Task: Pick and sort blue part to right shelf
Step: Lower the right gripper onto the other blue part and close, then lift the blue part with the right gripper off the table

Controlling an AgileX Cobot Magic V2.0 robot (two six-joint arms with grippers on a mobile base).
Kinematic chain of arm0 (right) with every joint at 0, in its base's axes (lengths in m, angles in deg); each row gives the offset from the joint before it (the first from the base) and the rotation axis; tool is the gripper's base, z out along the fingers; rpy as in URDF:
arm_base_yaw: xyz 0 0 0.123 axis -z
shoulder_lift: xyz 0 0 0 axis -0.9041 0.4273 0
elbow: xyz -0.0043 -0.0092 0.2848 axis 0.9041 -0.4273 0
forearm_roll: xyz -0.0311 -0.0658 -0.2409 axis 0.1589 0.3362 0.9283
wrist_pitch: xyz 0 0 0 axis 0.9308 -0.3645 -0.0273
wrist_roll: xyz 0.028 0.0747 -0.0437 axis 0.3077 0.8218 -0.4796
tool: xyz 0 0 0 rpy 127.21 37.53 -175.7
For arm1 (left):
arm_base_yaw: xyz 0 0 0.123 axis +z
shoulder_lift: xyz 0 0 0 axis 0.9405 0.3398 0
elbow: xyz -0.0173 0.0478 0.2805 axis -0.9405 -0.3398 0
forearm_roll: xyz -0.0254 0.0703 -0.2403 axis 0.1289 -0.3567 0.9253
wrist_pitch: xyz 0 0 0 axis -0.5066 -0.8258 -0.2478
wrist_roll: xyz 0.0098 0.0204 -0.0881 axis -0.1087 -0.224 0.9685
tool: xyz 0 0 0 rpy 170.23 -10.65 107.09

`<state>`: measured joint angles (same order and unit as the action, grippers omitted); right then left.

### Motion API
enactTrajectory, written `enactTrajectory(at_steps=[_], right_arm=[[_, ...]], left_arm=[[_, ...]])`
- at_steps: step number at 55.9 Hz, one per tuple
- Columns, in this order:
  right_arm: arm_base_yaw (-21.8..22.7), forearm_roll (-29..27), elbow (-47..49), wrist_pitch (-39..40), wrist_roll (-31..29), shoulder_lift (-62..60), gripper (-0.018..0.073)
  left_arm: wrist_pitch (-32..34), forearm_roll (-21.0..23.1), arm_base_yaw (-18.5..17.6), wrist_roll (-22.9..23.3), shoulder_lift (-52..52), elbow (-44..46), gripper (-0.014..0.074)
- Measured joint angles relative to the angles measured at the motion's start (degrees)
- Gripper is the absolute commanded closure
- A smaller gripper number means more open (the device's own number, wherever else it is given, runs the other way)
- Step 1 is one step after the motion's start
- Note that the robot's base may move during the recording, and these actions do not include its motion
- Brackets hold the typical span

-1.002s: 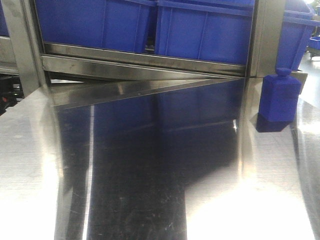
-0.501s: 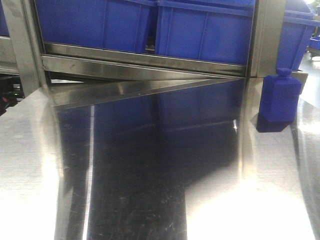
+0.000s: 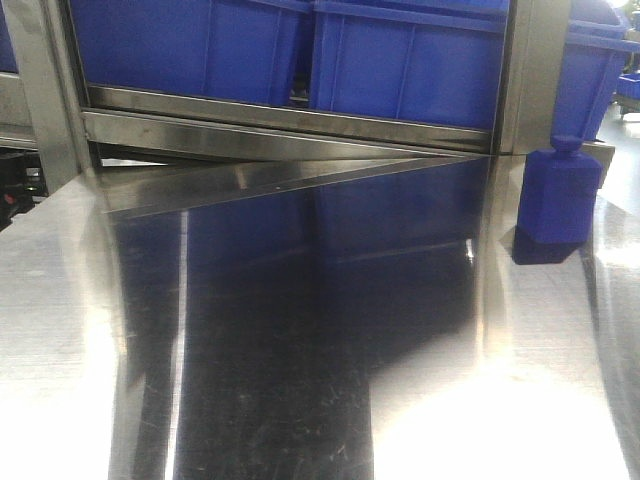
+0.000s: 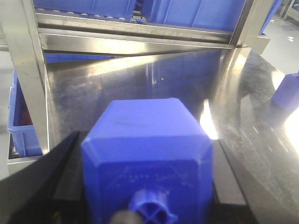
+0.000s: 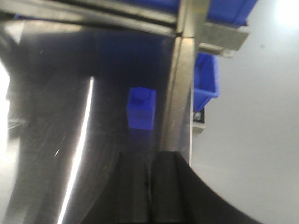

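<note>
Left wrist view: the left claw (image 4: 147, 140) appears clamped on a blue part (image 4: 147, 161), neck stub back toward the wrist, probably so the boxy base leads into the right shelf (image 4: 140, 44) straight ahead of the claw; a second blue part (image 5: 141, 108) stands just ahead of the right claw (image 5: 150, 179); its fingers look pressed together, empty.

The table (image 3: 300, 380) is made of shiny metal, like a mirror, and fine scratches are seen on it. The shelf (image 3: 280, 135) is made of duller, brushed metal. The bins (image 3: 400, 60) are smooth blue plastic. The part (image 4: 145, 158) looks matt.
</note>
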<state>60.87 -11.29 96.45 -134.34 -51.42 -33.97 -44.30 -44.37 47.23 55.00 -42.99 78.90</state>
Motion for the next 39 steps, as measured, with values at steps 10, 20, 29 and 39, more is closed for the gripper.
enactTrajectory(at_steps=[10, 20, 29, 39], right_arm=[[-0.47, -2.94, 5.60, -0.85, -1.95, 10.19, 0.0068], [-0.47, -3.32, 9.04, -0.72, -2.19, 19.80, -0.0046], [-1.21, -3.32, 14.69, -2.94, -3.06, 30.06, -0.0049], [-3.45, -2.37, 22.69, -4.91, -3.84, 40.88, -0.0049]], left_arm=[[0.13, 0.09, 0.00, 0.00, 0.00, 0.00, 0.0243], [0.17, 0.09, 0.00, 0.00, 0.00, 0.00, 0.0243], [0.26, 0.09, 0.00, 0.00, 0.00, 0.00, 0.0243], [0.26, 0.09, 0.00, 0.00, 0.00, 0.00, 0.0243]])
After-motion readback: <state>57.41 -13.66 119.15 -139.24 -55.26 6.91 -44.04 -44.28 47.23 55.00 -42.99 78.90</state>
